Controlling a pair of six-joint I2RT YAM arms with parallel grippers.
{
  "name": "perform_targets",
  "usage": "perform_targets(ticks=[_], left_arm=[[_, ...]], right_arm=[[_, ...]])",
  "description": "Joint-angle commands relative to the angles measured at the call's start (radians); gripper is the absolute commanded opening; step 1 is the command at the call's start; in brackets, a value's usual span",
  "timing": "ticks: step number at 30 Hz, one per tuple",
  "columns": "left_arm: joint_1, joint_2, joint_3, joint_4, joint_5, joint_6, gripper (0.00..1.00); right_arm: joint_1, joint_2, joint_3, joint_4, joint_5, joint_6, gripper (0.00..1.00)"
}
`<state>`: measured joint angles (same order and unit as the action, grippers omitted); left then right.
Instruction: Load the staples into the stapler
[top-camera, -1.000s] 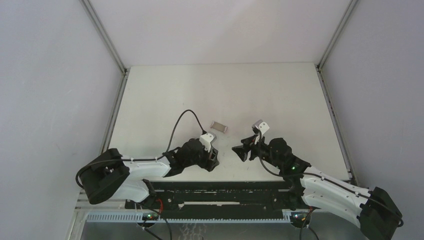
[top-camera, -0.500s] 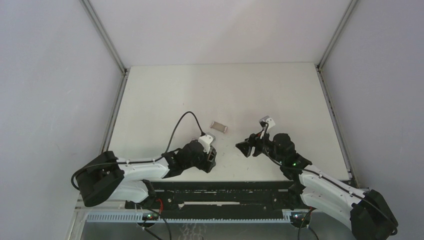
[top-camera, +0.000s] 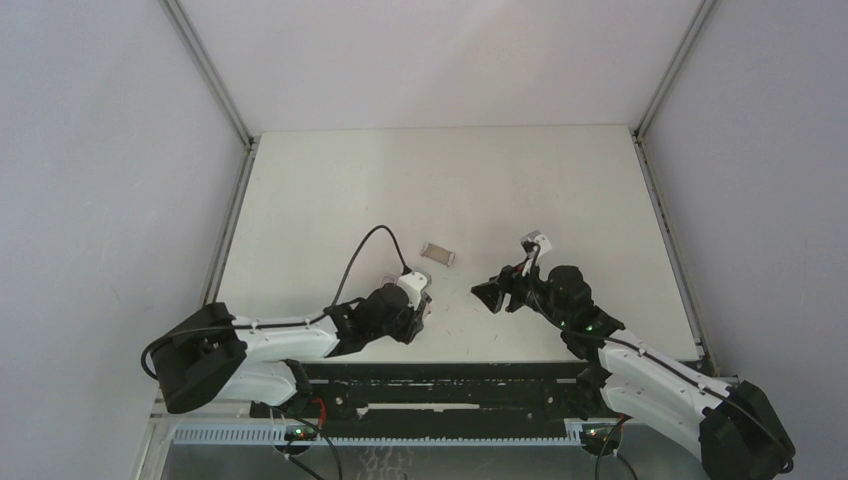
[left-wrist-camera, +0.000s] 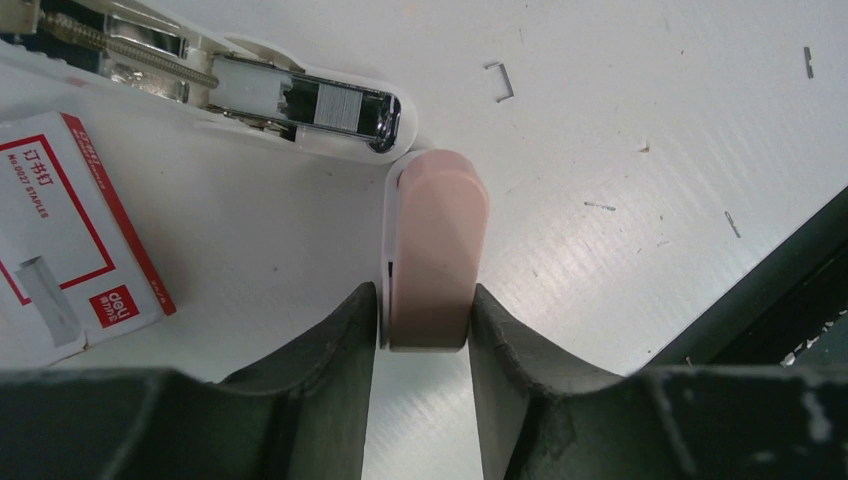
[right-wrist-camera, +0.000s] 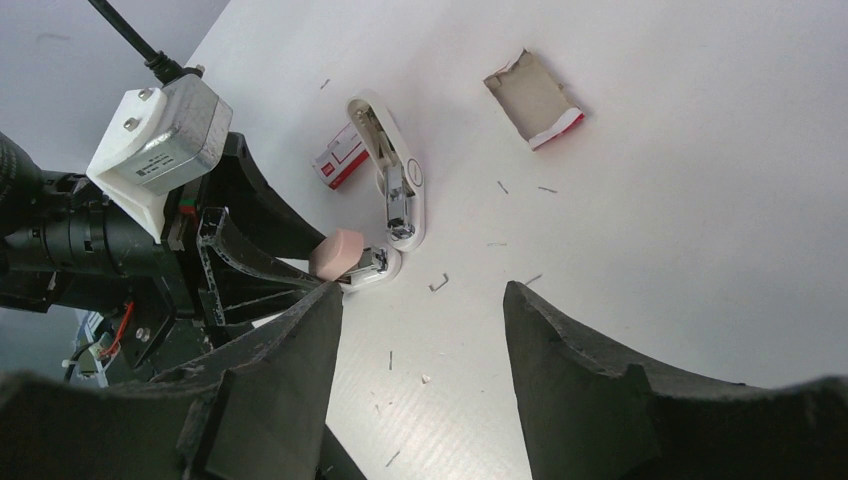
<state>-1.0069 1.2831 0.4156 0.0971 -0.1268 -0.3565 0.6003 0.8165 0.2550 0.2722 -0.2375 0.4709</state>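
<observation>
On one white surface (top-camera: 500, 180), the left pincer (left-wrist-camera: 422, 298) clamps the pink lid (left-wrist-camera: 435, 235) of one stapler (right-wrist-camera: 393, 190), beside another that lies open near centre; the right pincer (right-wrist-camera: 422, 292) gapes empty to its right. One staple strip (left-wrist-camera: 335, 102) appears seated in the magazine (left-wrist-camera: 250, 85), so only closing seems left; one staple box (left-wrist-camera: 70, 225), several loose staples (left-wrist-camera: 498, 80).

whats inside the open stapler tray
A strip of staples sits at the front of the metal tray, with the spring behind it. The tray's far end runs out of frame, and the underside of the other stapler's pink lid faces away.
</observation>
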Motion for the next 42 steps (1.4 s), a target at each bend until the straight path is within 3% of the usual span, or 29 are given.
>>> perform_targets(ticks=[1,4,5,11,21,29,37,42], left_arm=[[-0.023,0.032,0.015,-0.087,0.009,0.001,0.2],[-0.04,-0.015,0.006,-0.043,0.011,0.011,0.02],[-0.044,-0.048,0.004,-0.024,0.019,0.013,0.0],[-0.05,-0.201,-0.001,0.138,0.096,-0.038,0.0],[-0.061,-0.265,0.041,0.164,0.152,-0.057,0.0],[-0.071,-0.259,0.042,0.195,0.177,-0.06,0.0],[-0.088,-0.267,0.053,0.211,0.175,-0.049,0.0],[-0.091,-0.265,0.058,0.208,0.174,-0.048,0.0]], right_arm=[[-0.01,-0.057,0.055,-0.083,0.037,0.062,0.61],[-0.011,-0.101,0.085,-0.168,0.022,0.148,0.62],[-0.01,-0.118,0.083,-0.178,0.011,0.188,0.63],[0.004,-0.169,0.034,-0.137,-0.082,0.367,0.77],[0.072,-0.043,0.084,-0.009,-0.182,0.486,0.82],[0.139,0.069,0.114,0.064,-0.139,0.505,0.82],[0.176,0.188,0.174,0.01,-0.095,0.509,0.81],[0.199,0.237,0.188,0.068,-0.134,0.528,0.72]])
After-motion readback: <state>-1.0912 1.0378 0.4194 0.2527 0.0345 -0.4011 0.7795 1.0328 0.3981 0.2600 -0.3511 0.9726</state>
